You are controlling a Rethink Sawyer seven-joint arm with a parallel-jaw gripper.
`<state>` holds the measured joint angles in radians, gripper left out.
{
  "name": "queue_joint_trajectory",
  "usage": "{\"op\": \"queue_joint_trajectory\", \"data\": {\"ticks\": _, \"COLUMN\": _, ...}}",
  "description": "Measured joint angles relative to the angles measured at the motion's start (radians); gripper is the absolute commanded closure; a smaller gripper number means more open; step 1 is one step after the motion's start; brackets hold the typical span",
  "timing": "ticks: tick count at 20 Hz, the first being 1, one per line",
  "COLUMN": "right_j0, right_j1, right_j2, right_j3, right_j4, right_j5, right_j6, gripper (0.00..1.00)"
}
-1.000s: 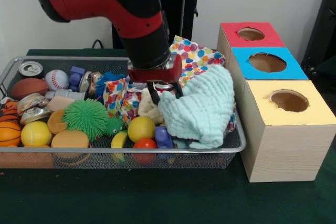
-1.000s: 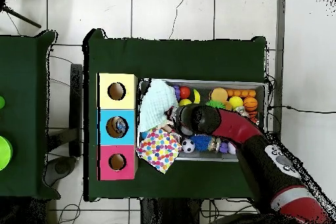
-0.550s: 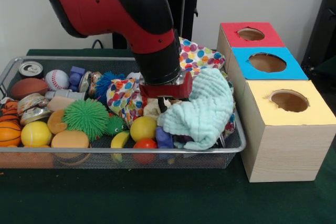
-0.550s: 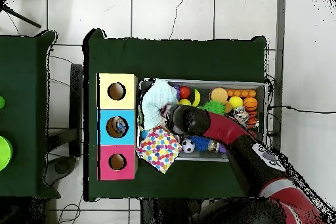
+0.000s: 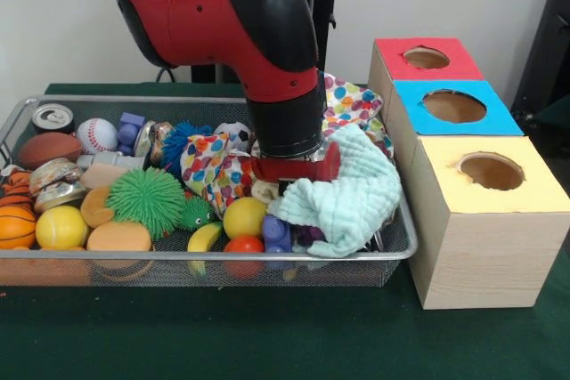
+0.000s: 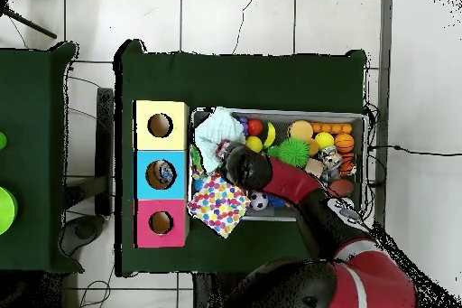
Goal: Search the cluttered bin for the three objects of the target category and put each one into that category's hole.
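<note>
The arm's end effector [image 5: 287,186] is down in the wire bin [image 5: 392,251], pressed into the mint-green cloth [image 5: 352,193] at the bin's end nearest the boxes; whether it is released or clenched on the cloth I cannot tell, since the wrist and cloth folds hide its tips. The step in hand looks like the pick among the fabrics (a polka-dot cloth [image 5: 352,104] lies just behind the green one, draped toward the bin's far rim). Balls, cans and sponges fill the rest of the bin. Beside the bin stand the yellow box [image 5: 485,220], blue box [image 5: 454,106] and red box [image 5: 426,58], each with a hole. Next, I judge, comes securing the cloth, lifting clear of the bin's rim, and carrying it over the matching hole.
</note>
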<state>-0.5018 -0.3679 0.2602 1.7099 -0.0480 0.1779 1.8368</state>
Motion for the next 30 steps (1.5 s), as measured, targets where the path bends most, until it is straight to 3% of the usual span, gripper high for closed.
{"op": "queue_joint_trajectory", "data": {"ticks": 2, "right_j0": 0.014, "right_j1": -0.001, "right_j2": -0.014, "right_j3": -0.001, "right_j4": 0.006, "right_j5": -0.01, "right_j6": 0.0, "gripper": 0.0}}
{"op": "queue_joint_trajectory", "data": {"ticks": 3, "right_j0": 0.039, "right_j1": -0.004, "right_j2": -0.037, "right_j3": -0.005, "right_j4": 0.017, "right_j5": -0.02, "right_j6": 0.0, "gripper": 1.0}}
{"op": "queue_joint_trajectory", "data": {"ticks": 12, "right_j0": 0.065, "right_j1": -0.004, "right_j2": -0.061, "right_j3": -0.018, "right_j4": 0.026, "right_j5": -0.04, "right_j6": 0.0, "gripper": 1.0}}
{"op": "queue_joint_trajectory", "data": {"ticks": 21, "right_j0": 0.025, "right_j1": -0.042, "right_j2": -0.051, "right_j3": -0.003, "right_j4": 0.003, "right_j5": 0.01, "right_j6": 0.0, "gripper": 1.0}}
{"op": "queue_joint_trajectory", "data": {"ticks": 25, "right_j0": -0.028, "right_j1": -0.101, "right_j2": -0.046, "right_j3": -0.003, "right_j4": -0.036, "right_j5": 0.156, "right_j6": -0.001, "gripper": 1.0}}
{"op": "queue_joint_trajectory", "data": {"ticks": 27, "right_j0": -0.056, "right_j1": -0.133, "right_j2": -0.046, "right_j3": -0.012, "right_j4": -0.062, "right_j5": 0.256, "right_j6": -0.002, "gripper": 1.0}}
{"op": "queue_joint_trajectory", "data": {"ticks": 28, "right_j0": -0.085, "right_j1": -0.162, "right_j2": -0.044, "right_j3": -0.027, "right_j4": -0.091, "right_j5": 0.355, "right_j6": -0.006, "gripper": 1.0}}
{"op": "queue_joint_trajectory", "data": {"ticks": 30, "right_j0": -0.108, "right_j1": -0.182, "right_j2": -0.039, "right_j3": -0.041, "right_j4": -0.114, "right_j5": 0.419, "right_j6": -0.01, "gripper": 1.0}}
